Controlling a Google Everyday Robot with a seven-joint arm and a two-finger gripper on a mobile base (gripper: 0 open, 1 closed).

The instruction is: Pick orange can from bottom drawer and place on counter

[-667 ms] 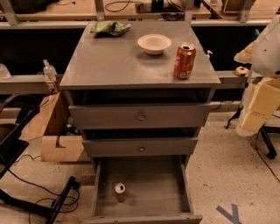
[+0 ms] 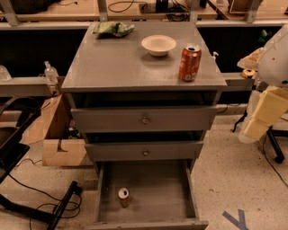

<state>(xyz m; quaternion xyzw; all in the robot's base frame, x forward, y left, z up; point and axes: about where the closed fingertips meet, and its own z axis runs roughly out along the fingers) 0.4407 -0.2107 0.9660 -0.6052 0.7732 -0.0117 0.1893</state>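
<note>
overview: grey cabinet centre frame, gripper [image 2: 260,120] off to its right, well apart from it.
orange can [image 2: 123,196]: upright on the floor of the bottom drawer [image 2: 157,182], front-left area, apart from the left wall and the front board. Small cylinder, dull orange-brown body, silver top.
bottom drawer: pulled out, top open. Deep grey wooden box, plain flat floor, low side walls.
in the way: the two upper drawers [image 2: 145,119] are shallower, each with a small round metal knob, and their fronts sit above the rear of the bottom drawer. The orange can stands forward of them.
counter [image 2: 117,63]: flat matte grey rectangle.
on counter: red-orange can [image 2: 190,62] upright near the front-right corner; pale round bowl [image 2: 158,45] behind and left of it; crumpled green bag [image 2: 113,29] at the back-left.
left of cabinet: open cardboard box [image 2: 57,146] on the floor just beside it, clear bottle [image 2: 50,72] on a grey ledge, black stand legs [image 2: 58,209] with cables.
floor [image 2: 234,179]: pale speckled, blue tape mark [image 2: 236,219] at front right.
behind: pale wooden workbench [image 2: 135,10] with metal legs.
gripper: cream, blocky, angled down-left above counter height, over the floor. Touches nothing.
gripper state: open.
</note>
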